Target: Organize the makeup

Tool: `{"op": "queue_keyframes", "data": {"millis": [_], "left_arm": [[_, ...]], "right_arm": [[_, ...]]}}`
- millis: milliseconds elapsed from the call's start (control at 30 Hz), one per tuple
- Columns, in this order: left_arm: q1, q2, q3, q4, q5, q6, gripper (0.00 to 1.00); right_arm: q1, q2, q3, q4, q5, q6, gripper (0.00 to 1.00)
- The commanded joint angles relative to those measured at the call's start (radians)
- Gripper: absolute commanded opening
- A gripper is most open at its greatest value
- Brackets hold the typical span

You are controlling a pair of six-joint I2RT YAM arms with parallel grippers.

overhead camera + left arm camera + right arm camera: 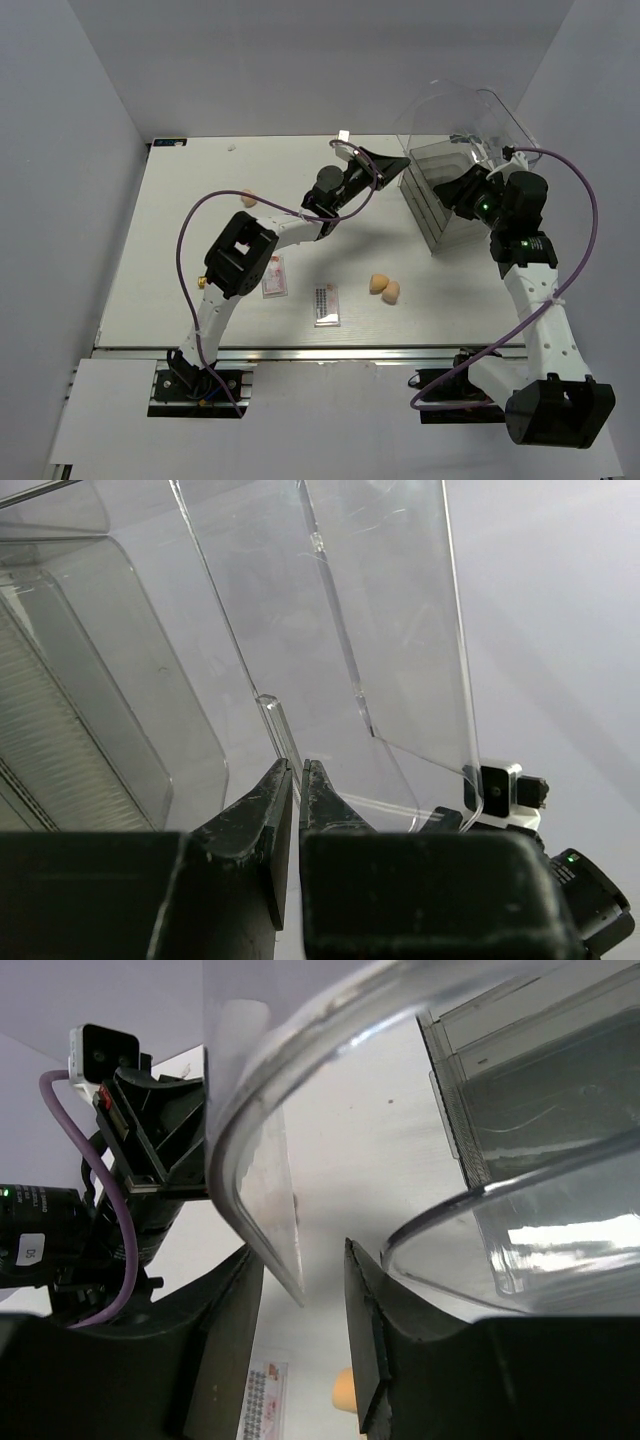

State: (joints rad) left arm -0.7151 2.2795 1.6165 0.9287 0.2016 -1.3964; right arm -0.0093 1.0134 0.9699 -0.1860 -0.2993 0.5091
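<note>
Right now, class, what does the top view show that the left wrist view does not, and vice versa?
Only top: a pair of peach sponges, a third sponge apart, the pinkish palette and the dark-rowed palette on the table. Only left wrist: the left hand closed on the clear lid's thin edge. Both: the lid and the drawer box.

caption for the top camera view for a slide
Left gripper and right gripper at the clear box's raised lid; sponges and palettes lie on the table.
</note>
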Motion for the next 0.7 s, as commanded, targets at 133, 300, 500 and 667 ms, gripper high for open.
{"op": "queue_keyframes", "data": {"millis": [133, 300, 500, 667], "left_arm": [[0.009, -0.129, -0.004, 0.062, -0.007, 0.000, 0.00], [0.009, -0.153, -0.043, 0.067, -0.011, 0.005, 0.00], [0.009, -0.212, -0.108, 0.068, -0.040, 0.034, 0.04], [0.020, -0.265, -0.196, 0.071, -0.077, 0.051, 0.23]], "right_arm": [[0.005, -0.001, 0.001, 0.147, 0.012, 0.019, 0.34], [0.008, -0.025, -0.025, 0.175, 0.014, 0.023, 0.24], [0.008, -0.076, -0.051, 0.209, 0.025, 0.019, 0.13], [0.008, -0.124, -0.076, 0.237, 0.011, -0.001, 0.06]]}}
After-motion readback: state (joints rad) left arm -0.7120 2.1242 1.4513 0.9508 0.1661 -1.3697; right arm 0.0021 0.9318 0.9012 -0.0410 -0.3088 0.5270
